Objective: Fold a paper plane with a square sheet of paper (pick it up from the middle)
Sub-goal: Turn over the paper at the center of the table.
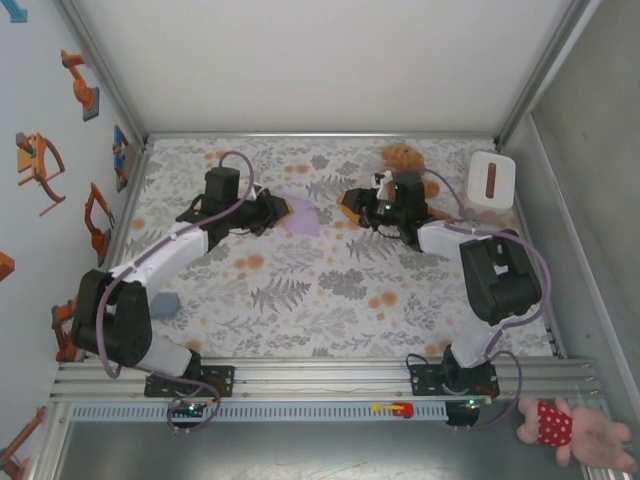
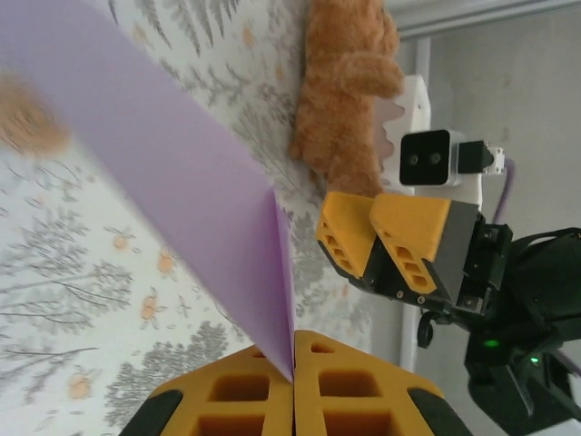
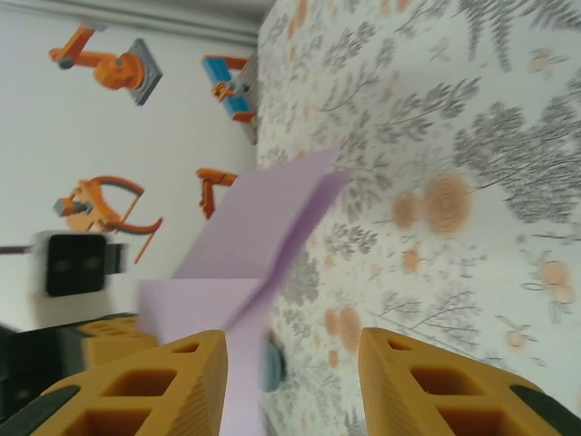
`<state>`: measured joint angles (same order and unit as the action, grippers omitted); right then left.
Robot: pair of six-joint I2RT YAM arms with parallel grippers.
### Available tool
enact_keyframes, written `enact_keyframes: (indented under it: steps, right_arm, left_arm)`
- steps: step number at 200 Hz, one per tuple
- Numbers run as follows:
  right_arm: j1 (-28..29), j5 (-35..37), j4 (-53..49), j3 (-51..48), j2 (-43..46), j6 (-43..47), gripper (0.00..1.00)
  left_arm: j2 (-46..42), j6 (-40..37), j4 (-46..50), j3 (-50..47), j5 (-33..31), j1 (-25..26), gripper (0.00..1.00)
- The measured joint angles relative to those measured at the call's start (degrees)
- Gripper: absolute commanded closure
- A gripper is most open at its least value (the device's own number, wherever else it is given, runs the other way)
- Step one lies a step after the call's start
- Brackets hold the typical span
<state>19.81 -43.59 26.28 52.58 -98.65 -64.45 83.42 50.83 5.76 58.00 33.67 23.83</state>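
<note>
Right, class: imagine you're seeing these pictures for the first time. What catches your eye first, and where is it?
The lavender paper stands out, held mid-table between the two arms, pinched in the shut left end effector. The right end effector faces it with jaws open. Behind, a brown teddy bear lies near the back wall beside a white box.

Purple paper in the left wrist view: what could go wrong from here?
The left gripper, jaws shut, pinches the purple paper just at one edge, so it could slip or sag. In the right wrist view the paper lies beside one finger of the right gripper, jaws open; pulling away might snag it.
</note>
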Motion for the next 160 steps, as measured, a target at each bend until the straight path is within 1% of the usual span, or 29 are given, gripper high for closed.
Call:
enact_keyframes:
  steps: [22, 43, 62, 78, 98, 118, 139, 160]
  right_arm:
    - [-0.1, 4.0, -10.4, 1.7, 4.0, 5.7, 0.56]
    - [-0.1, 8.9, -19.8, 4.7, 7.5, 11.7, 0.55]
    - [-0.1, 13.5, -25.9, 6.4, 10.2, 15.9, 0.55]
    - [-0.1, 16.7, -29.6, 6.5, 11.8, 18.4, 0.55]
    - [-0.1, 19.7, -33.1, 6.5, 12.2, 20.2, 0.56]
    - [-0.1, 21.7, -35.3, 6.5, 12.2, 21.0, 0.56]
    - [-0.1, 23.4, -36.4, 6.1, 12.3, 21.5, 0.56]
    - [-0.1, 24.7, -36.6, 4.6, 13.0, 21.9, 0.57]
  left_arm:
    - [-2.7, -7.6, 11.8, 6.0, -6.8, 0.0, 0.94]
    - [-3.4, -13.5, 23.0, 11.1, -15.3, 0.3, 0.94]
    - [-2.2, -17.2, 32.8, 15.7, -24.0, 1.3, 0.94]
    - [0.2, -19.6, 40.2, 19.5, -32.0, 3.4, 0.94]
    - [4.8, -21.2, 47.7, 23.9, -41.6, 7.1, 0.94]
    - [10.7, -21.3, 53.0, 27.1, -49.4, 10.5, 0.94]
    - [17.0, -20.8, 57.0, 29.5, -56.0, 13.4, 0.94]
    - [22.6, -19.3, 59.2, 31.7, -60.2, 15.7, 0.96]
